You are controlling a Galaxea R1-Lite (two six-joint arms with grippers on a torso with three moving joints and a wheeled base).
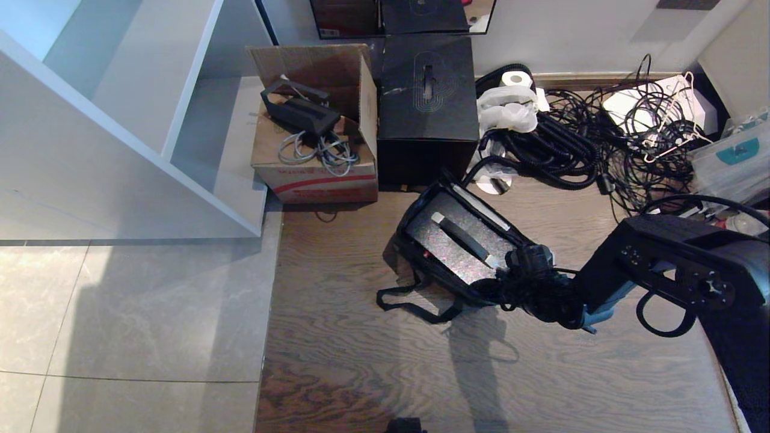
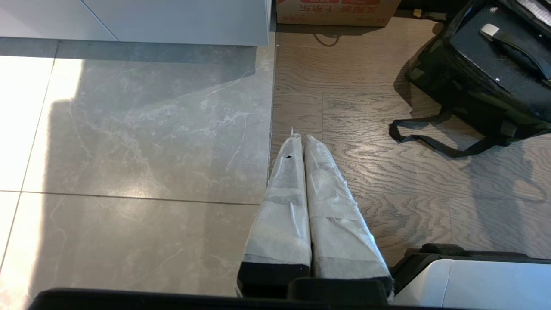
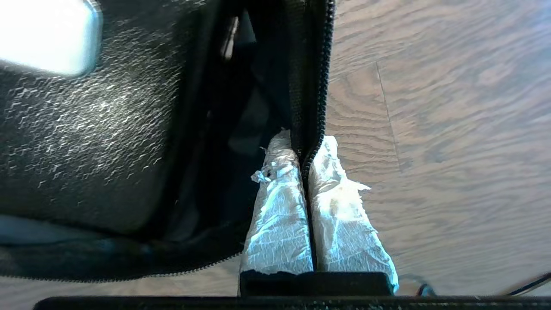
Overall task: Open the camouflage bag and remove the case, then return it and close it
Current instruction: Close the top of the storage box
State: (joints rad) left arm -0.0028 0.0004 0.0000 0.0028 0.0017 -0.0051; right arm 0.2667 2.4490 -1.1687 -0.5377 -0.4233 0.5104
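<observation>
Up close, the right gripper [image 3: 306, 150] pinches the camouflage bag [image 3: 312, 86] at its zipper edge; overhead, the case [image 1: 460, 243] lies inside.

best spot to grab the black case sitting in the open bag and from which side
Take the case by its top handle, coming straight down from above. The handle lies exposed along the case's upward face, while the camouflage bag walls hug its edges. The right gripper, jaws shut on the bag's zipper rim, would need to release first.
</observation>
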